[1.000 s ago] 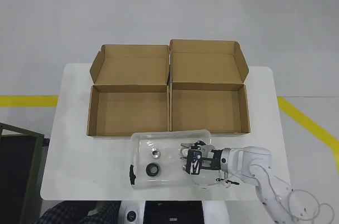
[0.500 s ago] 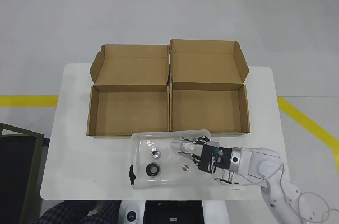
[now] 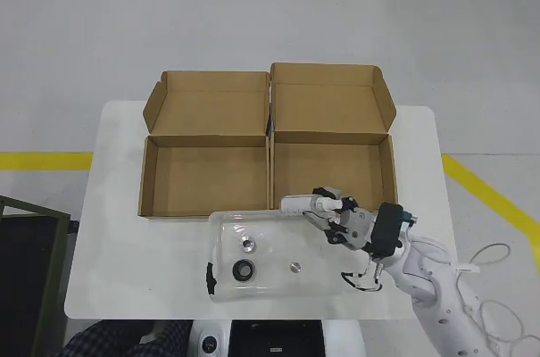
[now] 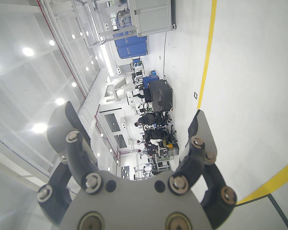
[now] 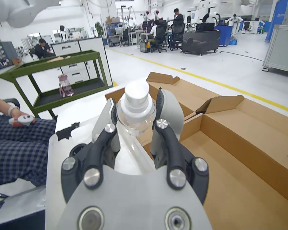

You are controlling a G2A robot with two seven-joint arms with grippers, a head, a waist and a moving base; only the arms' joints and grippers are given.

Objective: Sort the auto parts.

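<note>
My right gripper (image 3: 327, 211) (image 5: 136, 110) is shut on a white-capped clear cylindrical part (image 3: 295, 203) (image 5: 136, 96). It holds the part in the air over the far rim of the clear tray (image 3: 218, 223), just before the near wall of the right cardboard box (image 3: 332, 178) (image 5: 242, 144). A silver ring (image 3: 247, 242), a black ring (image 3: 244, 269) and a small silver part (image 3: 294, 266) lie in the tray. The left cardboard box (image 3: 204, 178) stands beside the right one. My left gripper (image 4: 134, 113) is open with nothing in it, facing out into the room.
Both boxes have their lids (image 3: 332, 96) folded back toward the far side of the white table (image 3: 118, 223). A black scrap (image 3: 211, 278) clings to the tray's left end. A green cart (image 3: 11, 268) stands left of the table.
The right gripper has risen out of the tray with the white-capped part and moved toward the far side, up to the right box's near wall. A small silver part now lies uncovered in the tray.
</note>
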